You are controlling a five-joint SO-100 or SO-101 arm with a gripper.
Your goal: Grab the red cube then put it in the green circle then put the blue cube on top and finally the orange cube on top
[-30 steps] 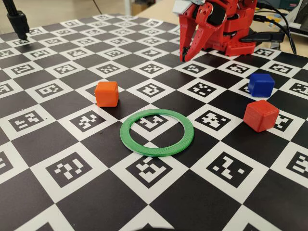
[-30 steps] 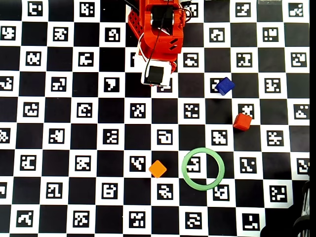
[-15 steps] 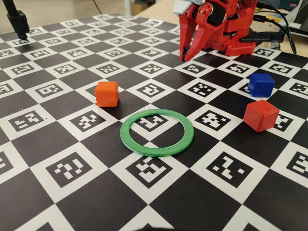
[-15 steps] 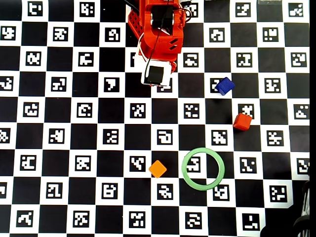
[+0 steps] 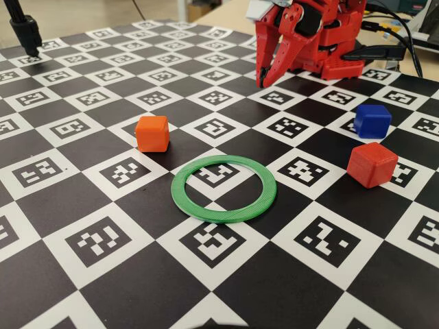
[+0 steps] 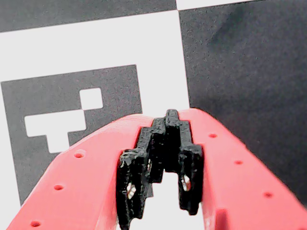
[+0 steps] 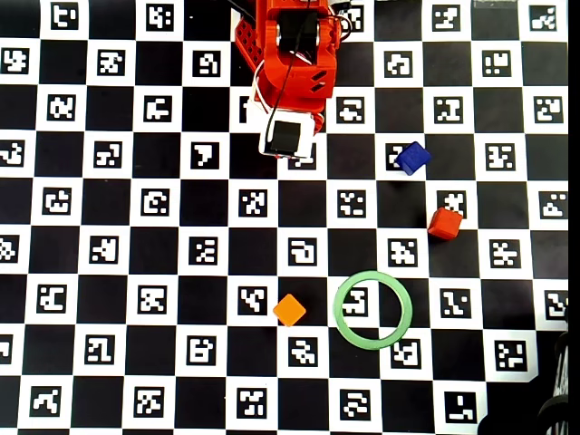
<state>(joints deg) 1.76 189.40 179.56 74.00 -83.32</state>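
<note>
My red gripper [image 5: 263, 81] hangs tips-down at the far edge of the board, close to the arm's base, shut and empty. In the wrist view its jaws [image 6: 171, 116] meet at the tips over a marker square. In the overhead view the wrist camera box hides it. The red cube [image 5: 372, 164] [image 7: 444, 223] sits at the right. The blue cube [image 5: 372, 120] [image 7: 412, 158] lies just behind it. The orange cube [image 5: 151, 133] [image 7: 290, 310] sits left of the green circle [image 5: 226, 214] [image 7: 372, 343], whose open centre holds nothing. All are well apart from the gripper.
A black-and-white checkerboard mat with printed markers [image 5: 96, 240] covers the table. A black stand [image 5: 27, 31] rises at the far left corner. Cables [image 5: 405, 34] run behind the arm at the right. A dark object [image 7: 557, 412] shows at the overhead view's lower right corner.
</note>
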